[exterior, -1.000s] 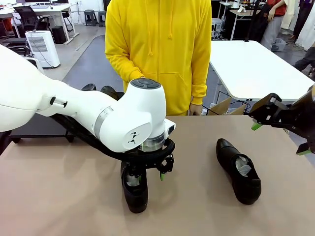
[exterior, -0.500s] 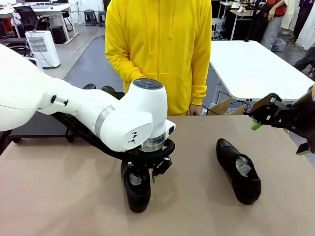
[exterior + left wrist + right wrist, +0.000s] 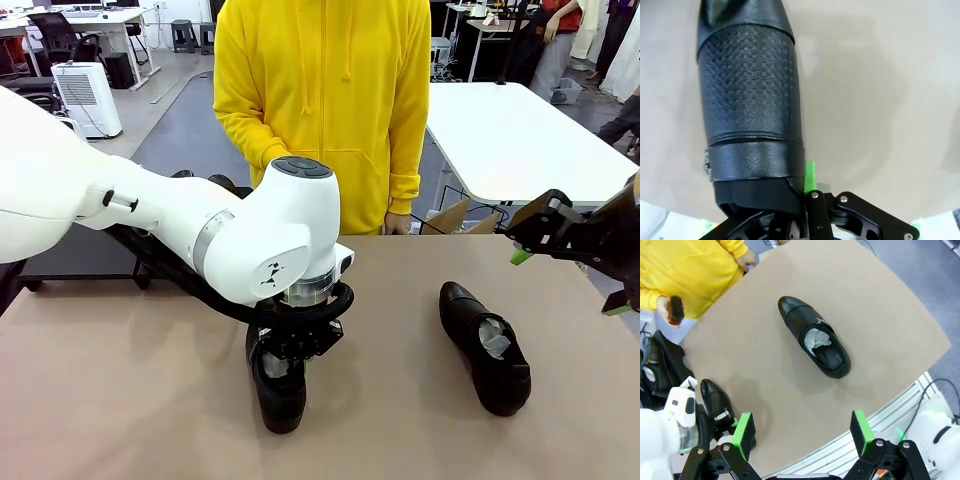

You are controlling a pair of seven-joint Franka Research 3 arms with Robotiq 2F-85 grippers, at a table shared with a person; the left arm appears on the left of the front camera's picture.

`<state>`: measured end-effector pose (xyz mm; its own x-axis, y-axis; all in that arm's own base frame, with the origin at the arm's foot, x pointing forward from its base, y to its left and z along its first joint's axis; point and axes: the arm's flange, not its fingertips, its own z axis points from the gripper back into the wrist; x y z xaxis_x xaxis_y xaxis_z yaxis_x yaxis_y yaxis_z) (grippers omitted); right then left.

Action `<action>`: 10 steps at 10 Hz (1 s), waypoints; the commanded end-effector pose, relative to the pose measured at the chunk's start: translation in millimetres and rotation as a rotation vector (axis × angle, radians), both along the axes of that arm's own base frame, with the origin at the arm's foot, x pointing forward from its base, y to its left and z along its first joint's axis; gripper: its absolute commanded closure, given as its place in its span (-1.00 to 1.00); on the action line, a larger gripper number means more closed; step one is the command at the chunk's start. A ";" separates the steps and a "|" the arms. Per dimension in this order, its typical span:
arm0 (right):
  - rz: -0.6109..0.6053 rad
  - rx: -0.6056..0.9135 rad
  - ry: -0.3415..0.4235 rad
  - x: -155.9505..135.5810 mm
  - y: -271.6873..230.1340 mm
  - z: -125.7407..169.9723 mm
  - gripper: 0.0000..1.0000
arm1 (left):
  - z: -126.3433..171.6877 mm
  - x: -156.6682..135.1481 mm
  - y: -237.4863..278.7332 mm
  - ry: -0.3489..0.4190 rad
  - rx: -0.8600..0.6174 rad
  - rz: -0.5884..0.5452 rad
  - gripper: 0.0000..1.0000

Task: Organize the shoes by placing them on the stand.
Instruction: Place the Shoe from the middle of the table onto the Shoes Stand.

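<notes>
Two glossy black shoes with white paper inside lie on the beige table. My left gripper [image 3: 296,352] reaches straight down onto the near-left shoe [image 3: 276,388] and is shut on its rear rim. In the left wrist view that shoe [image 3: 750,100] runs up from my fingers, and a green pad [image 3: 810,176] presses against its side. The second shoe [image 3: 487,346] lies right of centre. My right gripper [image 3: 568,282] hovers open above the table's right edge, and below it in the right wrist view I see that shoe [image 3: 815,337]. Two more shoes [image 3: 652,367] rest on the black stand [image 3: 70,258] at the far left.
A person in a yellow hoodie [image 3: 320,100] stands at the far edge and holds a small brown brush [image 3: 675,310]. A white table [image 3: 510,140] stands behind on the right. Bare tabletop lies between the two shoes and at the near left.
The left gripper's fingers have closed onto the near-left shoe. The shoe has barely moved, and the right arm has stayed still.
</notes>
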<state>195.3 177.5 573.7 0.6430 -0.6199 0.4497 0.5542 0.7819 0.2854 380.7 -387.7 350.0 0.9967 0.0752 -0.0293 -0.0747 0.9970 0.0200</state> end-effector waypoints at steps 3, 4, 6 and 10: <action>0.029 0.013 -0.005 3.4 2.2 0.6 -1.00 | 133.9 -29.3 24.3 -0.035 -0.051 -0.266 1.00; 0.029 0.013 -0.005 3.4 2.2 0.6 -1.00 | 157.7 -29.3 43.1 -0.079 -0.010 -0.296 1.00; 0.029 0.013 -0.005 3.4 2.2 0.6 -1.00 | 198.6 -20.2 88.3 -0.177 0.092 -0.241 1.00; 0.029 0.013 -0.005 3.4 2.2 0.6 -1.00 | 245.5 3.1 168.5 -0.281 0.076 -0.073 1.00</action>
